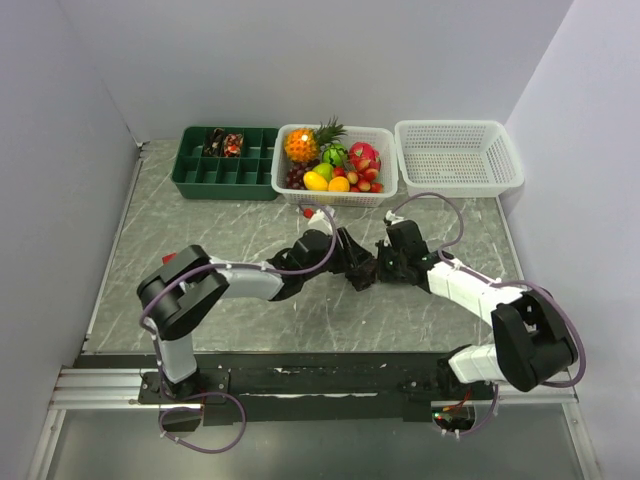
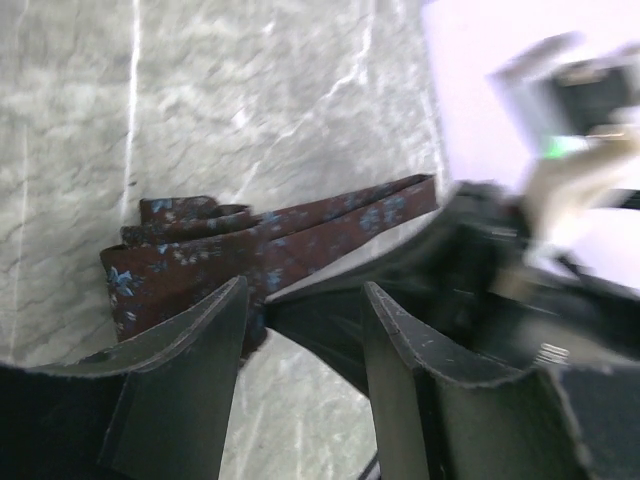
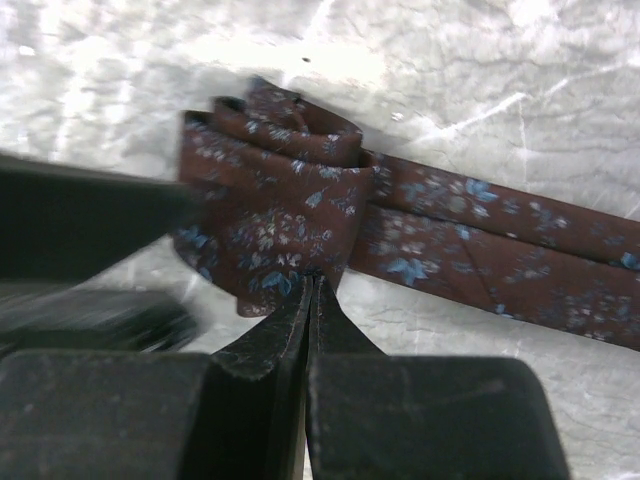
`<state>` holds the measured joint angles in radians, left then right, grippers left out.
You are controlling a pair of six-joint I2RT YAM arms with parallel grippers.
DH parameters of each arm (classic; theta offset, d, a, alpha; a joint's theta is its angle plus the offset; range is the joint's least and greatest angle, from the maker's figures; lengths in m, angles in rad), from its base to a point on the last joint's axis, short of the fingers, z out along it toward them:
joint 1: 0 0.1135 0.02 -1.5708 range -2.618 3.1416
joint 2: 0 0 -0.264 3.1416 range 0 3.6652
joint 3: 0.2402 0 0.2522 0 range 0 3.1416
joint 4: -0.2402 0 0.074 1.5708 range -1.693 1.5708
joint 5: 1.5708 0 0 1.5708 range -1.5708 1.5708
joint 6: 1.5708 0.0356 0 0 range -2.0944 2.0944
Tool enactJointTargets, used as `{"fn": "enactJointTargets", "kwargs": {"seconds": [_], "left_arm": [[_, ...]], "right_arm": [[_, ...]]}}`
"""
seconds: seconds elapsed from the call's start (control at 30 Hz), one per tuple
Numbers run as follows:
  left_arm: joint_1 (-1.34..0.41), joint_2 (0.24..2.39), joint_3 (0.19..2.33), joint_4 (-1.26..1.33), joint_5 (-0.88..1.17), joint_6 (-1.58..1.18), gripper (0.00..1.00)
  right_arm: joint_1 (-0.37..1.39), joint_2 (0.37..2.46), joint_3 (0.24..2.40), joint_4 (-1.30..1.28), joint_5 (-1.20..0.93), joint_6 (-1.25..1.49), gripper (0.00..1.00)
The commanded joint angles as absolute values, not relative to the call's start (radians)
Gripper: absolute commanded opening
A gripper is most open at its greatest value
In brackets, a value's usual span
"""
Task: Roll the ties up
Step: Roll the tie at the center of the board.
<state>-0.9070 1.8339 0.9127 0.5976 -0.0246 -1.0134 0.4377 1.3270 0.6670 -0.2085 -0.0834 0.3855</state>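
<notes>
Top external: both arms meet over the middle of the tabletop (image 1: 250, 225) and cover nearly all of the tie (image 1: 362, 278). We get only a dark scrap between them.

Left wrist view: the tie lies on the tabletop, one end gathered into a bundle and the tail running flat to the right. It's maroon-brown with small blue flowers. The left tool (image 2: 302, 292) has its jaws apart, about half-wide, with bare tabletop showing between them. The bundle's corner lies against the left finger (image 2: 190, 380). A black wedge (image 2: 320, 325) between the jaws hides the tie's lower edge. The right side of this view is blurred: the other arm's housing, a green light, and a pale mark (image 2: 548, 352) we can't read.

Right wrist view: the right tool (image 3: 312, 290) is fully closed, its tips touching the coil's lower edge. Whether a layer of fabric is nipped is hidden. A blurred black shape (image 3: 80, 225) at left is cut off by the frame, and we can't say what it is.

Surface: grey-green marble look with pale veins. Plain pale walls stand on three sides. A metal rail (image 1: 100, 385) at the near edge carries the bases.

Back row:
- Green compartment tray (image 1: 190, 175), with dark coils (image 1: 223, 144) in two rear compartments, too small to resolve.
- White basket (image 1: 385, 192) holding fruit (image 1: 330, 160).
- Second white basket (image 1: 505, 165).

A small red thing (image 1: 307, 211) sits on the left arm, by its gripper; we can't identify it.
</notes>
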Motion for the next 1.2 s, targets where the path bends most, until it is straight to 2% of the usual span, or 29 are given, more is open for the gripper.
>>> {"fn": "enactJointTargets", "kwargs": {"seconds": [0.0, 0.07, 0.17, 0.27, 0.3, 0.33, 0.37, 0.6, 0.93, 1.17], "left_arm": [[-0.913, 1.738, 0.891, 0.581, -0.057, -0.959, 0.53], [-0.913, 1.72, 0.887, 0.562, -0.037, -0.93, 0.52], [-0.917, 1.724, 0.881, 0.563, 0.017, -0.899, 0.43], [-0.94, 1.752, 0.864, 0.603, 0.061, -0.877, 0.23], [-0.948, 1.765, 0.859, 0.612, 0.066, -0.874, 0.1], [-0.963, 1.769, 0.847, 0.621, 0.069, -0.876, 0.03], [-0.971, 1.772, 0.839, 0.647, 0.069, -0.874, 0.01], [-1.035, 1.804, 0.818, 0.693, 0.072, -0.853, 0.01], [-1.048, 1.91, 0.837, 0.684, 0.029, -0.841, 0.01], [-1.048, 1.953, 0.87, 0.629, -0.035, -0.815, 0.01]], "right_arm": [[0.433, 1.348, 0.704, -0.225, -0.023, 0.405, 0.0], [0.431, 1.357, 0.707, -0.232, -0.008, 0.408, 0.0], [0.433, 1.367, 0.713, -0.232, -0.008, 0.405, 0.0], [0.433, 1.342, 0.73, -0.233, -0.015, 0.39, 0.0], [0.43, 1.33, 0.739, -0.238, -0.011, 0.385, 0.0], [0.43, 1.306, 0.748, -0.25, -0.008, 0.373, 0.0], [0.428, 1.292, 0.771, -0.258, -0.005, 0.37, 0.0], [0.402, 1.313, 0.9, -0.272, -0.035, 0.342, 0.0], [0.402, 1.618, 1.025, -0.216, -0.155, 0.327, 0.0], [0.4, 1.709, 1.061, -0.206, -0.169, 0.319, 0.0]]}}
